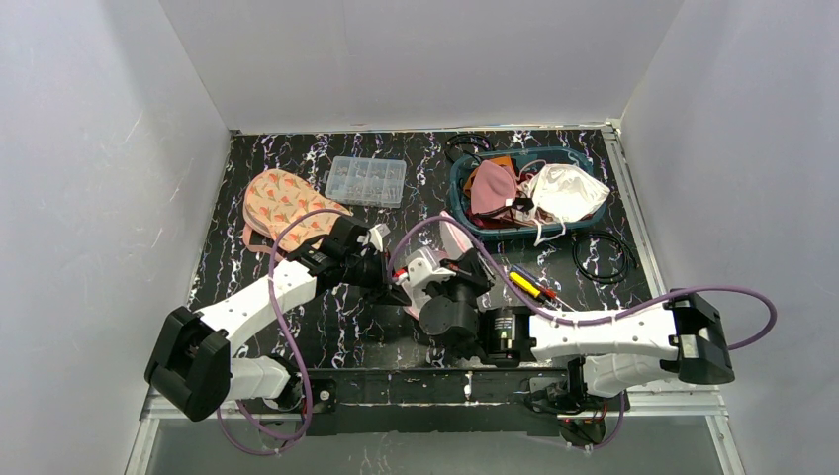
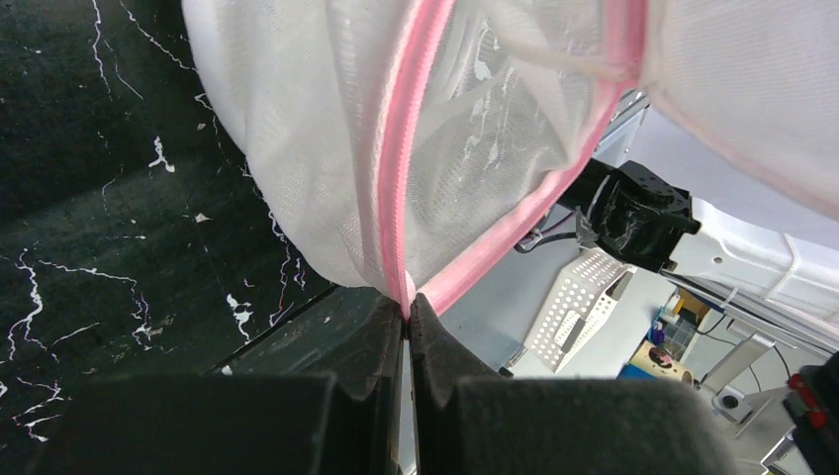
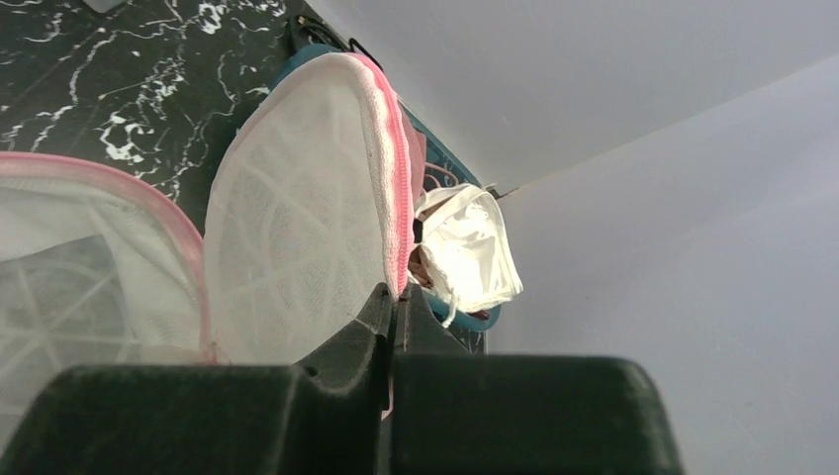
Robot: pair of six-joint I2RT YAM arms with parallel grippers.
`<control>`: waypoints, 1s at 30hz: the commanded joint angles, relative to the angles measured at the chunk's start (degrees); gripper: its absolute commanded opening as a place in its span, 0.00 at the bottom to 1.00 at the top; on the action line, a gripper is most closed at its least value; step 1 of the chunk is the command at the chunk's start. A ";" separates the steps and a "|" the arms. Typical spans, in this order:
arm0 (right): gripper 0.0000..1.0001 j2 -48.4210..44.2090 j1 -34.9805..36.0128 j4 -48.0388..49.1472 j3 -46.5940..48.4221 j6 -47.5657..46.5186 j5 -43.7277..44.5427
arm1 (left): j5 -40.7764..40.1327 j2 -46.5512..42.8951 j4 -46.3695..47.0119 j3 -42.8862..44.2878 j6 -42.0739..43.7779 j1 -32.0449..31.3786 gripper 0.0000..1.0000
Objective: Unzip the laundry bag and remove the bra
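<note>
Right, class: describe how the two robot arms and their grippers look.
The left arm and right arm have white link shells with black joint housings. A purple cable runs along each. The left gripper and right gripper are black, each with two blocky, wedge-tipped fingers.

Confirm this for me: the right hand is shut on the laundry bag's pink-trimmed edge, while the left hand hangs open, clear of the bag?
Not quite. The left hand is not open: the left wrist view shows it shut on the pink trim of the laundry bag. The right hand is shut on the bag's pink-trimmed edge, as you said.
</note>
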 commanded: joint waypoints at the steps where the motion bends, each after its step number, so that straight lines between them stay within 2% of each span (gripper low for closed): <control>1: 0.01 0.55 2.14 2.09 -0.30 3.31 -0.46 | 1.85 -1.97 0.33 0.40 0.52 0.25 0.00; 8: 0.04 1.84 6.04 3.48 -2.32 2.93 -4.69 | 1.45 -1.36 0.16 0.21 0.91 0.25 0.00; 15: 0.21 1.91 6.73 2.12 -2.67 6.08 -9.21 | 0.14 -0.72 -1.34 -0.20 2.18 0.22 0.00; 22: 0.49 0.59 7.68 0.86 -2.31 9.97 -17.14 | -1.82 0.43 -2.99 -1.15 3.78 0.25 0.00; 30: 0.63 -5.89 6.91 -0.08 -3.84 17.10 -25.55 | -4.81 1.39 -4.54 -2.05 5.25 0.25 0.00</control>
